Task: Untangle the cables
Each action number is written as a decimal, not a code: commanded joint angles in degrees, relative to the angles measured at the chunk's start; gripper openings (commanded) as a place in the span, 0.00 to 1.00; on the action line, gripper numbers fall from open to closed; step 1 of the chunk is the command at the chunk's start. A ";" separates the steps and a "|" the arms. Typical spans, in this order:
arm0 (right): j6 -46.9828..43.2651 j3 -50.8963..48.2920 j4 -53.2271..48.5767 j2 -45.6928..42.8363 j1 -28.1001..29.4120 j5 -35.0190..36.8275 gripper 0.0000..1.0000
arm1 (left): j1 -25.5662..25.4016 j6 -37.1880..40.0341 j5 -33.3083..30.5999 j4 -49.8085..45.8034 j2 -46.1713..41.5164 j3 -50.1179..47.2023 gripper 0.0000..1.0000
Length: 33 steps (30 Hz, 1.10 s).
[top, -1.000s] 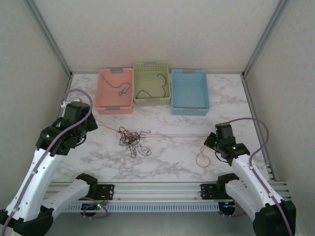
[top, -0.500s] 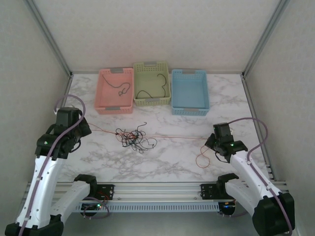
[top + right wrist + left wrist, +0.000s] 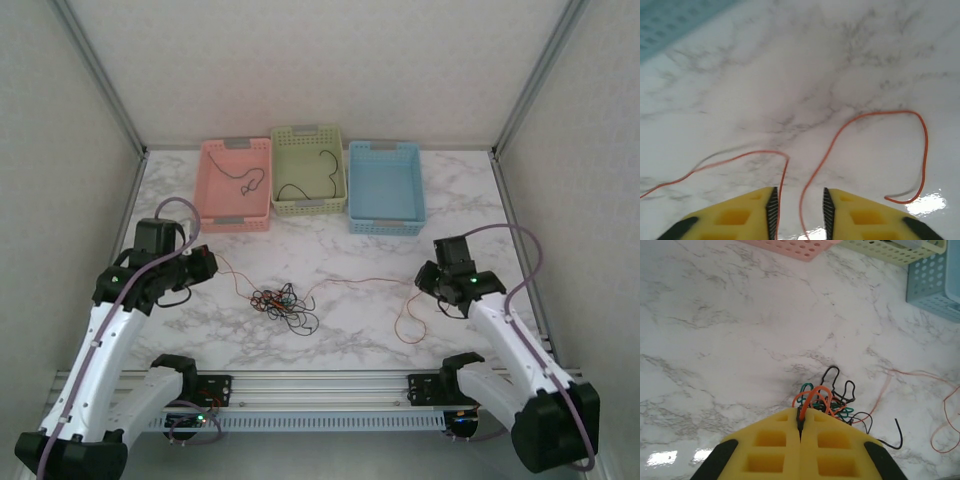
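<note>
**Marble table, one knot between two arms**

Marble table (image 3: 470,200), white with grey veins, carries everything. At the near side the left gripper (image 3: 801,421) is clenched on the red-orange cable (image 3: 812,395), some way to the left of the tangle (image 3: 832,402) of green, black and orange strands. Across the table the right gripper (image 3: 800,197) has its jaws parted. The same red-orange cable (image 3: 865,117) lies slack on the marble between them, gripped only by the left one.

Seen from above, the tangle (image 3: 285,303) sits near the left gripper (image 3: 205,265) and well apart from the right gripper (image 3: 428,280), so the left arm is the nearer. The red-orange cable (image 3: 360,282) runs left to right from the knot toward the right jaws, ending in a loose loop. Any drawing-out would likely follow that line.

Bare marble lies all round the knot. The far edge is lined by a pink basket (image 3: 235,222), a green basket (image 3: 308,207) and a blue basket (image 3: 385,225). The pink and green ones each hold a dark cable.
</note>
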 commanded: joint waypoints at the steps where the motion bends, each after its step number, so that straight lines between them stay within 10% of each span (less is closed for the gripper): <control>1: -0.39 7.60 -6.78 -3.18 0.27 -0.73 0.39 | -0.35 1.02 2.61 1.93 -1.11 -0.65 0.00; 11: 23.65 3.11 8.72 -1.34 13.57 -21.88 0.39 | -0.35 0.93 1.51 1.90 -2.70 -0.82 0.00; 20: 33.49 7.98 24.90 19.03 40.57 -13.36 0.41 | -0.38 0.91 1.46 1.85 -2.43 -0.91 0.00; 33: 40.21 11.17 31.93 31.89 45.62 -12.96 0.40 | -0.38 0.93 0.99 1.82 -2.52 -0.91 0.00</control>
